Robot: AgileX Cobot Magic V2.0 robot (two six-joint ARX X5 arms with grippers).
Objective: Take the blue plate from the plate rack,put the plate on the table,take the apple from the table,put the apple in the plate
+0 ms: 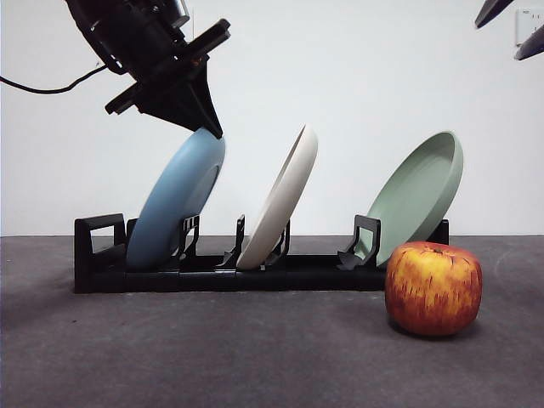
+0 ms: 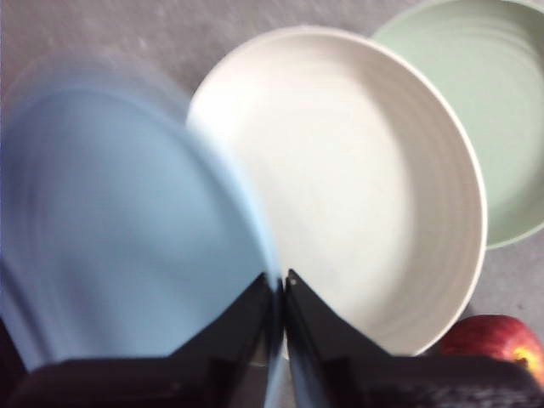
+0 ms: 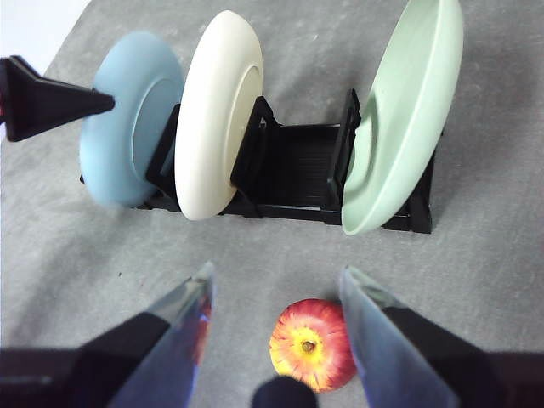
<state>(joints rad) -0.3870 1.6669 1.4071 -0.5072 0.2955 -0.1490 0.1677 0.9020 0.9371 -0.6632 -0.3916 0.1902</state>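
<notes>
Blue plate: stands tilted in the end slot of the plate rack, beside the block-shaped end piece. Its upper rim is pinched by the left gripper, fingers closed on the edge with one on each face; the left wrist view is blurred here, so the depth of the grip is hard to judge.

Cream-white plate: tilted the same way in the middle slot, just beside the blue plate, apart from it.

Sage-green plate: tilted in the far-end slot, well apart from the blue plate.

Plate rack: long, low, black, resting on the bench.

Apple: red with yellow streaks, upright on the bench in front of the rack's green-plate end, near it but not touching.

Right gripper: held above and to the right of the apple, fingers spread wide, clear of the fruit.
</notes>
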